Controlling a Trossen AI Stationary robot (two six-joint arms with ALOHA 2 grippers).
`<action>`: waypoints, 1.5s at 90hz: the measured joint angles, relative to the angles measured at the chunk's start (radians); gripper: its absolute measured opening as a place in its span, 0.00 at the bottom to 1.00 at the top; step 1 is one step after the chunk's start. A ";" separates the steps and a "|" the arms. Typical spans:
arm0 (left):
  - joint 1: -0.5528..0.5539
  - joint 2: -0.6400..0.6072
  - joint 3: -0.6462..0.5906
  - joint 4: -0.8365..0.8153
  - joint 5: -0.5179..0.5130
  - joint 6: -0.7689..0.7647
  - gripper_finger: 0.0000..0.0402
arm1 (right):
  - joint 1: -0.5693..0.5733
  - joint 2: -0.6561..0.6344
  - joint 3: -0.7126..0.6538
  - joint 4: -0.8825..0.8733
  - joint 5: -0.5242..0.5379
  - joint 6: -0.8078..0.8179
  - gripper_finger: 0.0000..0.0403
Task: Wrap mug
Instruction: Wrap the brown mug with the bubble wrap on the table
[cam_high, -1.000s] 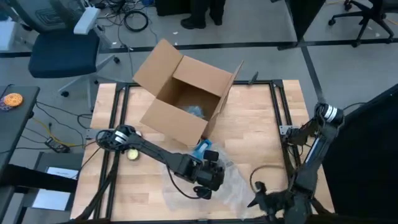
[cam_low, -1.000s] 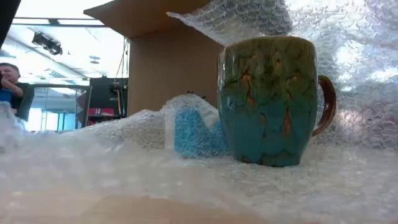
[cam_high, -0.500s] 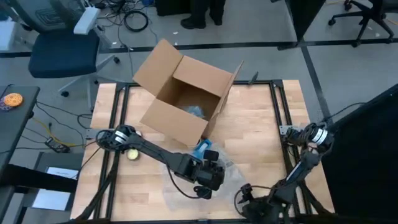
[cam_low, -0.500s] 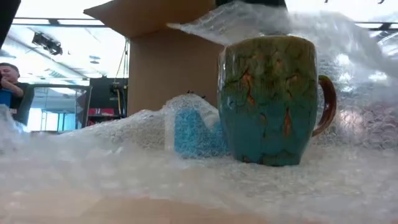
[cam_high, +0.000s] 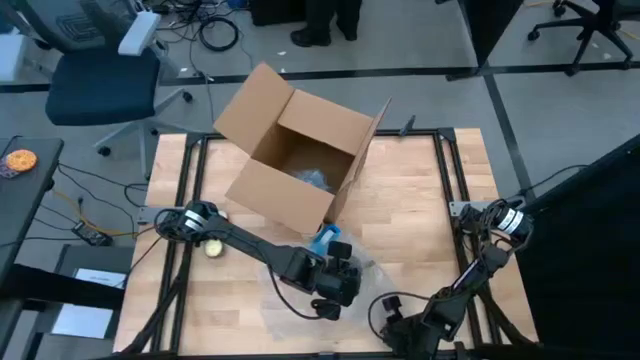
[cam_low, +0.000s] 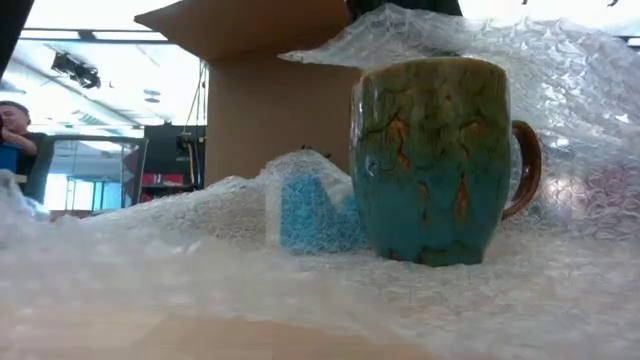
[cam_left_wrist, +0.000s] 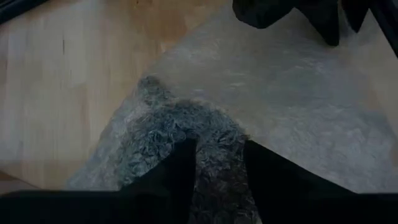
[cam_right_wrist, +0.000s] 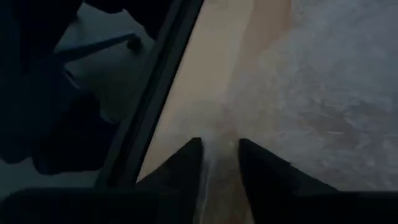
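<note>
A teal-green mug (cam_low: 430, 160) with a brown handle stands upright on a sheet of bubble wrap (cam_low: 200, 270). A flap of the wrap arches over the mug's top. In the high view the mug is hidden under my left gripper (cam_high: 335, 290), which is shut on bunched wrap near the table's middle front. My right gripper (cam_high: 392, 325) sits low at the near edge, right of the wrap (cam_high: 375, 290). Its fingers are nearly together on the wrap's edge. My left gripper pinches a gathered bunch of bubble wrap (cam_left_wrist: 208, 134) between its two fingers (cam_left_wrist: 177, 177), coming from above. Several crumpled layers sit in the hold. The rest of the sheet spreads on the table beyond. My right gripper has the wrap's thin border (cam_right_wrist: 217, 146) between its two fingers (cam_right_wrist: 189, 165). It comes in low over the table, and the sheet lies flat beyond the fingers.
An open cardboard box (cam_high: 295, 160) stands at the table's far middle. A blue foam piece (cam_low: 310, 215) lies under the wrap beside the mug. A small yellowish round thing (cam_high: 213, 247) lies at the left. A person shows in the room behind.
My right gripper has gone toward the table's left edge along the near edge, up to the wrap. The flap of wrap held over the mug has sunk lower across the mug's top. The mug has stayed where it was.
</note>
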 joint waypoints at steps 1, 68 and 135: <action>0.000 0.000 0.000 0.000 0.000 0.000 0.30 | -0.001 -0.002 0.000 0.000 0.000 0.001 0.10; -0.007 -0.017 0.012 -0.038 -0.096 -0.003 0.30 | -0.028 -0.466 -0.004 0.000 0.351 -0.181 0.00; -0.025 -0.019 0.013 -0.075 -0.095 -0.057 0.30 | 0.090 -0.522 -0.004 0.125 0.756 -0.451 0.00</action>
